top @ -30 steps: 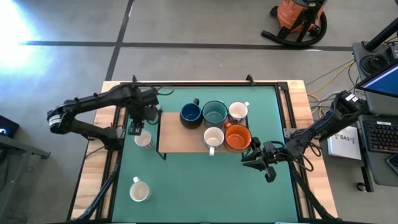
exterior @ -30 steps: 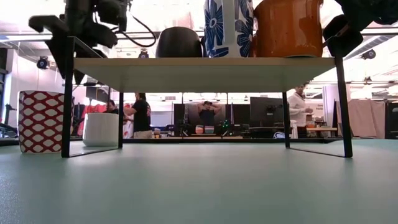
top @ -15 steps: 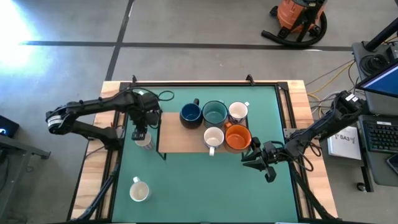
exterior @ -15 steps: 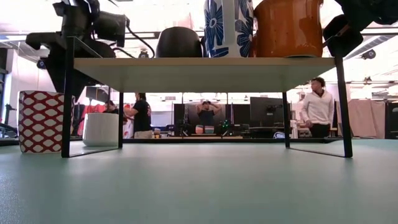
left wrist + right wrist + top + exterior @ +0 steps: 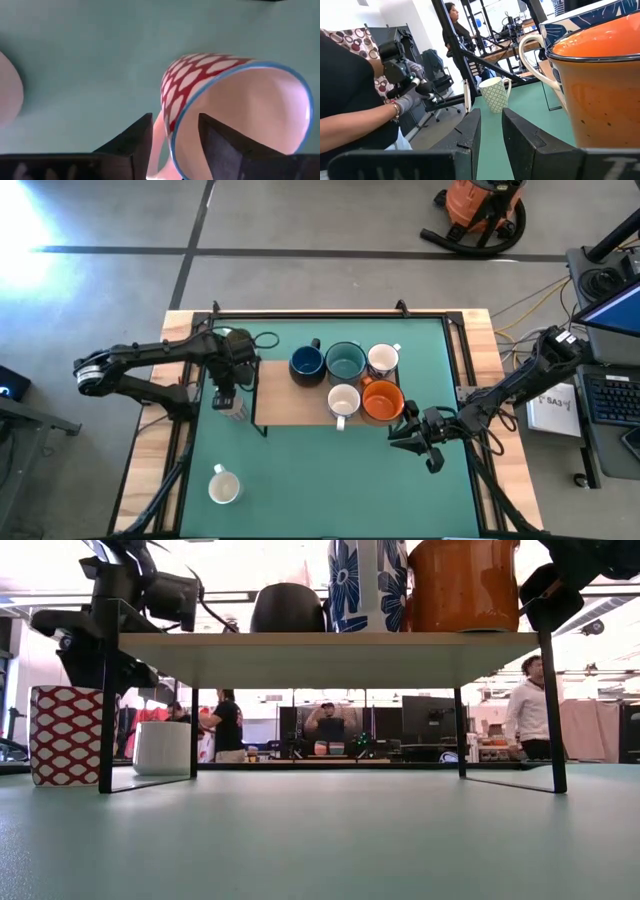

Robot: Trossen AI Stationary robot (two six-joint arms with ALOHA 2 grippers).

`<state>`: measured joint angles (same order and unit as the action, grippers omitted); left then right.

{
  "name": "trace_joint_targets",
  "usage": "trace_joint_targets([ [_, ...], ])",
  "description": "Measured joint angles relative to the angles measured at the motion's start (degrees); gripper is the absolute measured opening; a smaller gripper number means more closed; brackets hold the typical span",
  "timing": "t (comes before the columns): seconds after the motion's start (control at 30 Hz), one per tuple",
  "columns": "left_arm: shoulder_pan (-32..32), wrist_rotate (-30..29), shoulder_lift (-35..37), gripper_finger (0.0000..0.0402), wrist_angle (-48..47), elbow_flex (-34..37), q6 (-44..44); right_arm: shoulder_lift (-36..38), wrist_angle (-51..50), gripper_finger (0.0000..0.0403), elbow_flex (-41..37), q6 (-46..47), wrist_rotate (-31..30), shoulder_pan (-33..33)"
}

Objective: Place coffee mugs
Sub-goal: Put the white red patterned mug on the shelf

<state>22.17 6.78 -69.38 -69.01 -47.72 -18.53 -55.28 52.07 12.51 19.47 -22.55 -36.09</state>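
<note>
On the green table [image 5: 330, 470] a wooden shelf [image 5: 300, 405] carries five upright mugs: a teal mug [image 5: 346, 362], orange mug [image 5: 381, 400], navy mug [image 5: 306, 363] and two white mugs [image 5: 343, 401]. Left of the shelf, the red-patterned mug [image 5: 210, 95] stands upright, largely hidden from above by the left gripper [image 5: 224, 397], whose parted fingers [image 5: 131, 141] straddle its wall. The right gripper [image 5: 404, 435] waits beside the orange mug, fingers slightly apart, empty. The writing "SA3" is legible on the white box at the right.
</note>
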Motion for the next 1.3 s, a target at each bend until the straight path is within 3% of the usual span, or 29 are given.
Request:
trace_joint_targets([
  [0.3, 0.1, -0.5, -0.1, 0.0016, 0.4, -0.1, 2.9, 0.0, 0.0, 0.0068, 0.0, 0.0, 0.0, 0.0],
  [0.5, 0.0, 0.4, 0.0, 0.0012, -0.8, -0.7, 2.9, 0.0, 0.0, 0.0068, 0.0, 0.0, 0.0, 0.0],
  [0.7, 0.1, -0.9, 0.1, 0.0007, -6.7, -6.2, 2.8, 0.0, 0.0, 0.0068, 0.0, 0.0, 0.0, 0.0],
  [1.07, 0.1, -15.0, 0.2, 0.0007, -13.0, -19.8, 5.2, 0.0, 0.0, 0.0068, 0.0, 0.0, 0.0, 0.0],
  [1.3, 0.1, -29.7, 0.2, 0.0007, -13.4, -26.4, 5.7, 0.0, 0.0, 0.0068, 0.0, 0.0, 0.0, 0.0],
])
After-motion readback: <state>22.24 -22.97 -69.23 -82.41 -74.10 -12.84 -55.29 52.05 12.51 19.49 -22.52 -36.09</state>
